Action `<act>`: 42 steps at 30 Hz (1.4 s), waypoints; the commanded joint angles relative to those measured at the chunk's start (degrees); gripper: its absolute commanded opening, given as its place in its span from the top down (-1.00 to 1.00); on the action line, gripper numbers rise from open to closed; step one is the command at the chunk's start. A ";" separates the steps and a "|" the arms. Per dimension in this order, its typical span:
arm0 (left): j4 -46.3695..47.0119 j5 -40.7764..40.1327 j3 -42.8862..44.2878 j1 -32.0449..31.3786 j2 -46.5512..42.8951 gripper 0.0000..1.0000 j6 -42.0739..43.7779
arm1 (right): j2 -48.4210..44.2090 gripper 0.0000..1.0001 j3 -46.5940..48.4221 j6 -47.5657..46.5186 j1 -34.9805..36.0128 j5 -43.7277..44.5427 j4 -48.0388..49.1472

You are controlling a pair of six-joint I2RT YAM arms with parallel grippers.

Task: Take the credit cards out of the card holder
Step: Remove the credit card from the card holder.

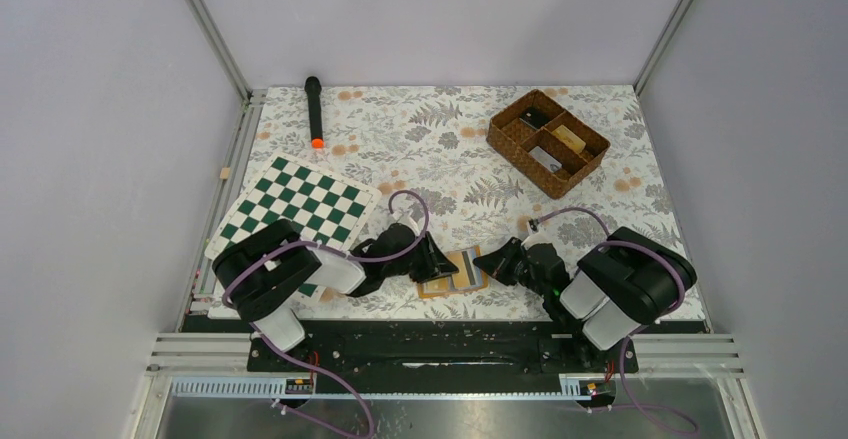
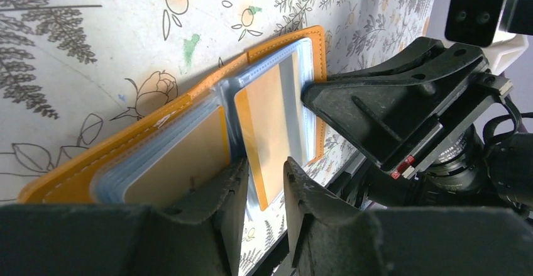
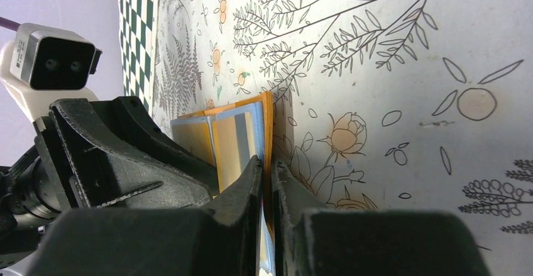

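While the card holder (image 1: 452, 273) lies open on the floral table (image 1: 450, 149) near its front edge, between the two arms, I see the right gripper (image 3: 267, 166) clamped tight on the holder's orange outer edge. Left gripper (image 2: 265, 169): jaws only partway apart, straddling the near end of a beige credit card (image 2: 267, 119) in the clear sleeve of the half nearest the right gripper. Can't tell if either finger touches it. Second beige card (image 2: 182, 163) sits sleeved in the other half.
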 commanded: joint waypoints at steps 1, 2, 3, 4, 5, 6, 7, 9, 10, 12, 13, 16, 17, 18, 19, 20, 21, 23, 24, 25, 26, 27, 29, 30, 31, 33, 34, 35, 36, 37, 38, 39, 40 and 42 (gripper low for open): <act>4.84 -2.09 -2.87 -0.82 2.24 0.46 1.08 | 3.78 1.00 -1.16 -0.22 1.30 -3.88 -7.39; 7.42 -1.30 -3.33 -0.85 3.01 0.47 0.81 | 4.21 1.00 -1.18 -0.04 1.23 -4.06 -6.72; 10.33 -0.62 -3.90 -0.79 3.75 0.49 0.23 | 4.63 1.00 -1.19 0.12 1.29 -4.08 -6.12; 13.10 -0.19 -4.68 -0.81 4.26 0.54 -0.36 | 5.07 1.00 -1.75 0.26 1.23 -4.19 -5.47; 15.31 0.07 -5.28 -0.79 4.70 0.59 -0.83 | 5.53 1.00 -2.40 0.42 1.25 -4.20 -4.77; 16.81 0.31 -5.67 -0.80 4.83 0.64 -1.11 | 5.98 1.00 -2.67 0.58 1.24 -4.21 -4.09; 17.57 0.46 -5.91 -0.79 4.81 0.71 -1.04 | 6.39 1.00 -2.87 0.62 1.24 -4.21 -3.50; 17.52 0.10 -6.17 -0.84 4.29 0.88 -0.77 | 7.20 1.00 -3.10 0.79 1.29 -4.21 -2.30; 17.33 -0.17 -6.34 -0.79 3.82 0.96 -0.62 | 7.60 1.00 -3.25 0.92 1.25 -4.21 -1.76; 17.02 -0.65 -6.84 -0.81 2.85 1.00 -0.36 | 8.23 1.00 -3.28 1.14 1.28 -4.28 -0.76; 16.78 -0.83 -7.10 -0.78 2.31 1.00 -0.25 | 8.35 1.00 -3.30 1.28 1.26 -4.31 -0.50; 16.09 -0.93 -8.04 -0.28 0.98 1.00 -0.21 | 8.05 1.00 -3.48 1.24 1.07 -4.15 -0.52; 16.63 -0.87 -8.70 0.11 0.79 1.00 -0.52 | 7.82 1.00 -3.55 1.12 1.07 -4.07 -0.66; 17.26 -0.31 -9.24 0.61 0.82 1.00 -0.86 | 7.51 1.00 -3.57 1.16 0.97 -4.03 -1.08; 17.92 0.83 -9.71 1.20 1.14 1.00 -0.96 | 7.18 0.99 -3.62 1.01 0.79 -4.02 -1.48; 18.49 1.51 -10.29 1.66 1.36 1.00 -1.10 | 6.83 0.95 -3.58 0.93 0.69 -3.99 -2.01; 19.26 2.04 -10.67 2.04 1.61 1.00 -1.27 | 6.58 0.92 -3.52 0.84 0.61 -3.91 -2.49; 20.68 2.37 -11.63 2.57 1.80 1.00 -1.48 | 6.11 0.88 -3.51 0.69 0.50 -3.86 -3.14; 20.69 2.46 -11.92 2.78 1.62 1.00 -1.47 | 5.93 0.87 -3.56 0.67 0.39 -3.89 -3.38; 20.66 2.87 -12.18 3.07 1.31 1.00 -1.20 | 5.82 0.86 -3.50 0.60 0.42 -3.94 -3.55; 20.31 3.38 -12.42 3.37 0.80 1.00 -0.90 | 5.61 0.85 -3.53 0.49 0.36 -3.99 -3.75; 19.86 3.66 -12.55 3.70 0.14 1.00 -0.45 | 5.39 0.85 -3.54 0.39 0.33 -3.90 -4.08; 16.92 3.76 -12.57 4.14 -1.77 1.00 0.77 | 5.01 0.85 -3.43 0.19 0.25 -3.79 -4.88; 15.37 3.70 -12.36 4.16 -2.74 1.00 1.57 | 4.70 0.85 -3.32 0.05 0.18 -3.79 -5.33; 13.94 3.70 -12.24 4.16 -3.72 1.00 2.32 | 4.53 0.85 -3.28 -0.05 0.22 -3.84 -5.59; 11.39 3.73 -11.96 4.23 -5.41 1.00 3.21 | 4.08 0.85 -3.09 -0.15 0.24 -3.79 -6.20; 10.05 3.69 -11.83 4.31 -6.27 1.00 3.56 | 3.91 0.86 -2.92 -0.19 0.18 -3.78 -6.67; 8.56 3.50 -11.70 4.33 -7.11 1.00 3.94 | 3.59 0.86 -2.75 -0.36 0.15 -3.75 -7.35; 7.05 3.37 -11.55 4.35 -7.89 1.00 4.28 | 3.10 0.86 -2.62 -0.51 0.14 -3.63 -7.99; 5.61 3.30 -11.31 4.43 -8.62 1.00 4.86 | 2.58 0.86 -2.46 -0.55 0.10 -3.60 -8.76; 4.47 3.29 -11.07 4.42 -9.09 1.00 5.38 | 1.78 0.86 -2.24 -0.76 0.15 -3.56 -9.83; 3.75 3.33 -10.87 4.46 -9.20 1.00 5.65 | 0.80 0.86 -2.00 -0.95 0.15 -3.45 -11.09; 3.56 3.44 -10.88 4.47 -9.12 1.00 5.77 | -0.19 0.86 -1.75 -1.26 0.12 -3.29 -12.65; 3.95 3.89 -10.88 4.51 -8.72 1.00 5.53 | -3.29 0.86 -1.46 -1.81 0.17 -3.01 -16.11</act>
